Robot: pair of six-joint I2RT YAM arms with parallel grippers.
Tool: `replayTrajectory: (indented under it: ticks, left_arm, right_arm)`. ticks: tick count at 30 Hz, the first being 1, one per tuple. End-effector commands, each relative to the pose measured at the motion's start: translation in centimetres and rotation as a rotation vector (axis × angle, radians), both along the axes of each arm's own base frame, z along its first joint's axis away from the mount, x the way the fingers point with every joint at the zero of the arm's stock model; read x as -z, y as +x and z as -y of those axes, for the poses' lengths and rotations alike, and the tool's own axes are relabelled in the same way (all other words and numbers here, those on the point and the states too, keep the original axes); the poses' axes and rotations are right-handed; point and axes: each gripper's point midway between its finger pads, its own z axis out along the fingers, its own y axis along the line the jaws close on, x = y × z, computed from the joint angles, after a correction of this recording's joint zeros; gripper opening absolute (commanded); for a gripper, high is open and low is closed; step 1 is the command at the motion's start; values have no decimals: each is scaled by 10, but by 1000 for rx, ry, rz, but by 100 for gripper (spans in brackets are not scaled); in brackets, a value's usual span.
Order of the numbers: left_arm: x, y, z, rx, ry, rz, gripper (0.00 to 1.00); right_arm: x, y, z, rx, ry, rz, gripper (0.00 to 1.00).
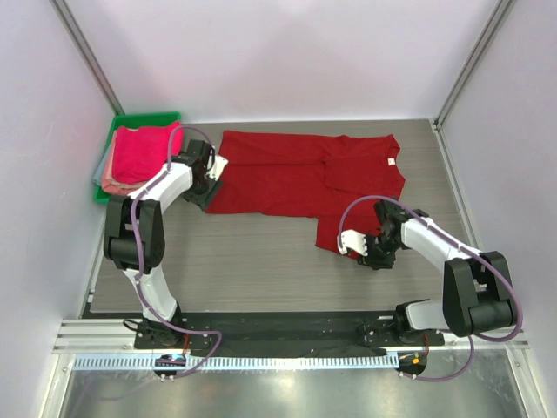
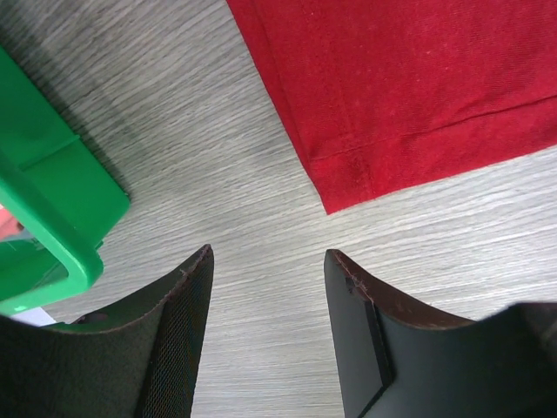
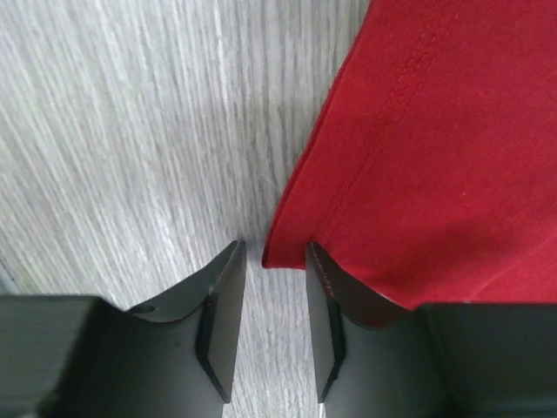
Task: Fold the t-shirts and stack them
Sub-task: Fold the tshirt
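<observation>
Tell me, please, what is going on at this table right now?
Two robot arms are working on a deep red t-shirt spread out on the table. The left arm holds its jaws open just short of the shirt's hem corner, touching no cloth. The right arm has its jaws open at a stitched edge on the shirt's near side. Folded pink t-shirts sit in the green tray at the far left.

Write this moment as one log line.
deep red cloth t-shirt: on grey wood-grain table | left gripper: open near hem corner | right gripper: open at edge
</observation>
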Motion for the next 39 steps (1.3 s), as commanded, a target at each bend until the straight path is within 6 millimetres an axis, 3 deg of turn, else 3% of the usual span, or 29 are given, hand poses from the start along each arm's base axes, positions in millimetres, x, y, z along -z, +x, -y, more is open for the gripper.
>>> replayTrajectory:
  ticks: [1,3,6,7,10,16,21,29,39]
  left_arm:
    - [0,7,-6,1,22,10,55]
    - [1,7,-7,0,22,6,55]
    - [2,7,-9,2,22,4,55]
    - [3,6,-8,5,17,1,55]
    - [6,1,-13,-2,1,-14,55]
    - [11,-10,-10,1,-137,-93,53]
    - [24,-11,-4,-8,-212,-174,36]
    - [25,-2,15,-3,-309,-194,47]
    - [32,9,20,-2,-336,-224,42]
  right_arm:
    - [1,13,0,-25,-9,38,38]
    - [5,13,2,-23,-25,24,35]
    - [9,13,8,-5,-62,6,20]
    - [9,13,9,0,-68,7,12]
    - [-3,18,8,14,-53,51,2]
    - [-35,30,5,84,-29,111,1]
    - [-38,33,4,111,-25,109,1]
    - [-37,42,4,133,-34,105,2]
    - [-36,47,3,163,-33,90,2]
